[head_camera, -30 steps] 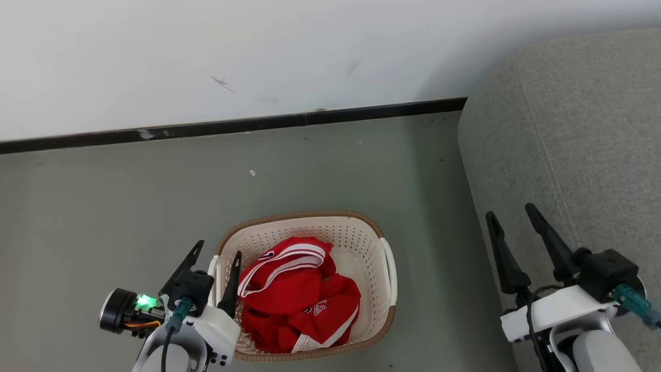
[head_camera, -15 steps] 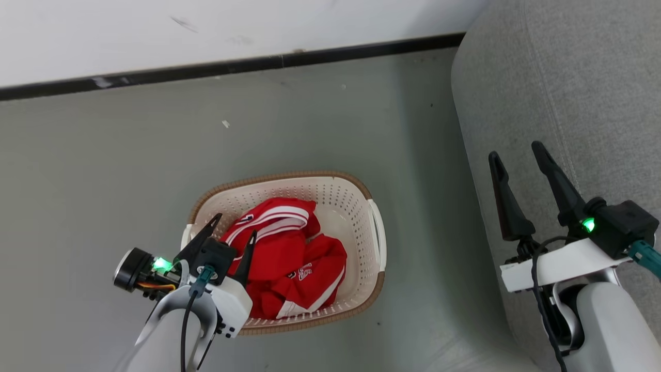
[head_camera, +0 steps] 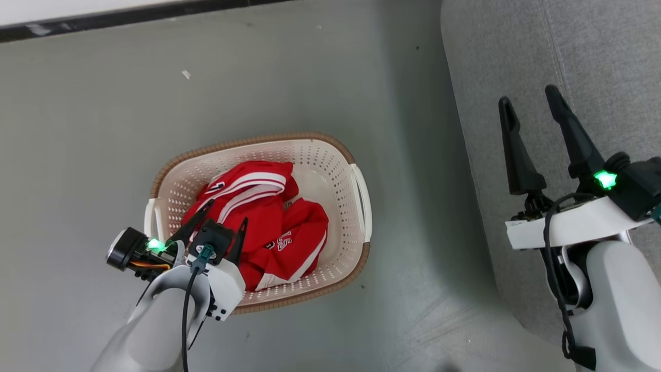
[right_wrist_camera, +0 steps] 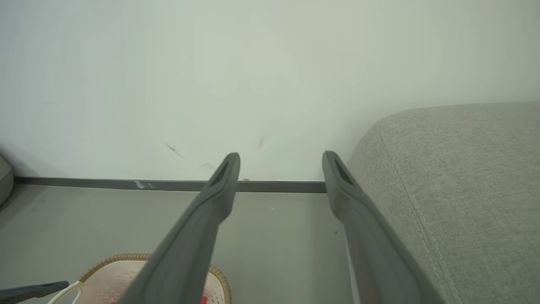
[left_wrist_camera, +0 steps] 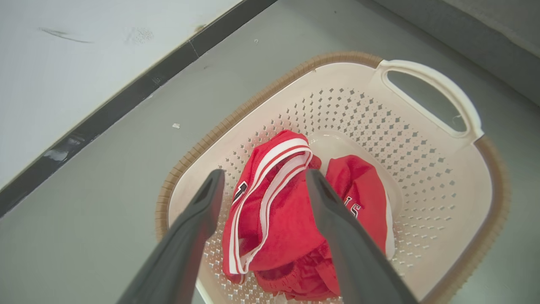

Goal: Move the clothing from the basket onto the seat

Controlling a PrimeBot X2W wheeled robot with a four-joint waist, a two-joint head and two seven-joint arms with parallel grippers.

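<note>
Clothing [head_camera: 289, 227]: red heap with white stripes, in the basket [head_camera: 330, 170], bunched toward its 8 o'clock side in the head view.
Basket: on the grey floor [head_camera: 103, 129], at 9 o'clock from the seat [head_camera: 594, 51], apart from it.
Left gripper [head_camera: 226, 213]: spread wide, holding nothing. It is poised over the clothing, with the striped fold between its jaws toward 12 o'clock. Contact cannot be told.
Right gripper [head_camera: 528, 95]: spread, empty, over the seat's 9 o'clock edge, well apart from the clothing.

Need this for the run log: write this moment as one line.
phase: pre-grasp | left claw: open, over clothing | right claw: open, near seat | clothing: in basket, not gripped
</note>
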